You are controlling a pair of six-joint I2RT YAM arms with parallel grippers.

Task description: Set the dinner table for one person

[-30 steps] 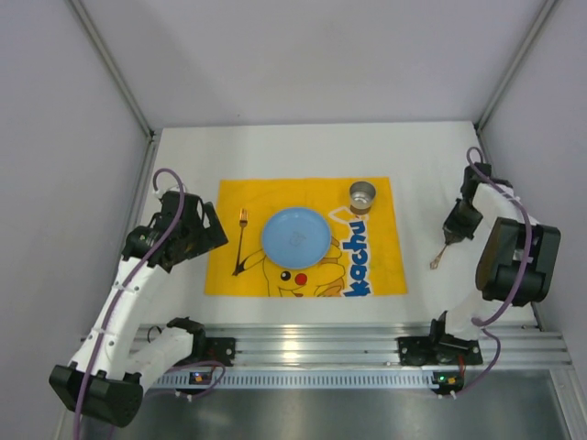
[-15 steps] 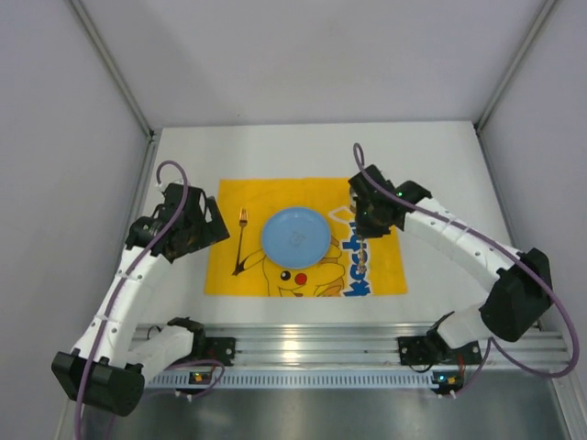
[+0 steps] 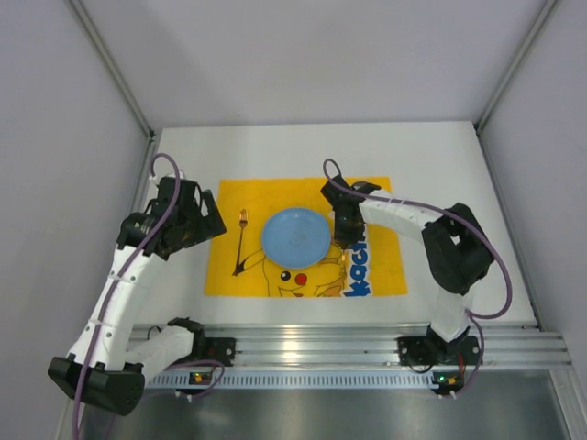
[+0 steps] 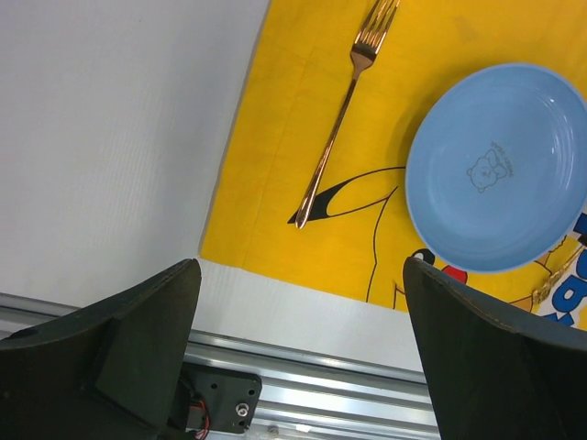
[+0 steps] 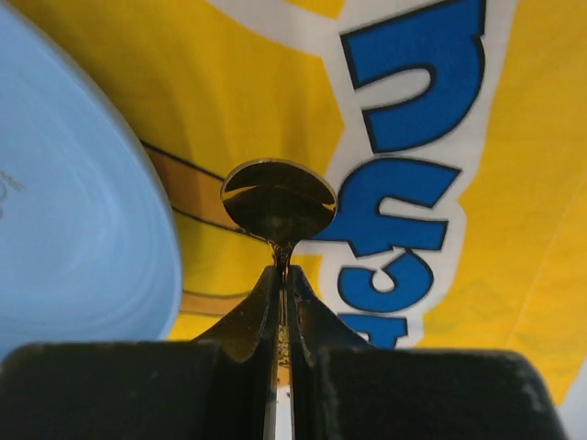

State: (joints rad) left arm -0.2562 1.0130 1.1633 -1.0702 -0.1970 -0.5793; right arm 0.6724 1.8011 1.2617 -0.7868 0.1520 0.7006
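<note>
The white dinner table [image 3: 440, 165] carries a yellow Pikachu-print cloth [image 3: 385, 266]. A blue plate [image 3: 295, 236] lies at the cloth's centre, with a copper fork [image 3: 240, 240] to its left. Both also show in the left wrist view: the plate [image 4: 500, 165] and the fork [image 4: 344, 110]. My right gripper [image 3: 344, 234] hangs over the cloth just right of the plate. It is shut on a copper spoon [image 5: 278, 200], whose bowl points out past the fingertips over the blue lettering. My left gripper [image 3: 197, 222] is open and empty, above the cloth's left edge.
A silver slotted rail [image 3: 303, 344] runs along the table's near edge, with both arm bases bolted to it. Grey walls [image 3: 55, 137] close in the table on three sides. The right arm's forearm [image 3: 404, 213] stretches across the cloth's upper right corner.
My right arm has swung from the table's right side, carrying the spoon, to the cloth beside the plate. It now covers the metal cup. My left gripper has drifted slightly back.
</note>
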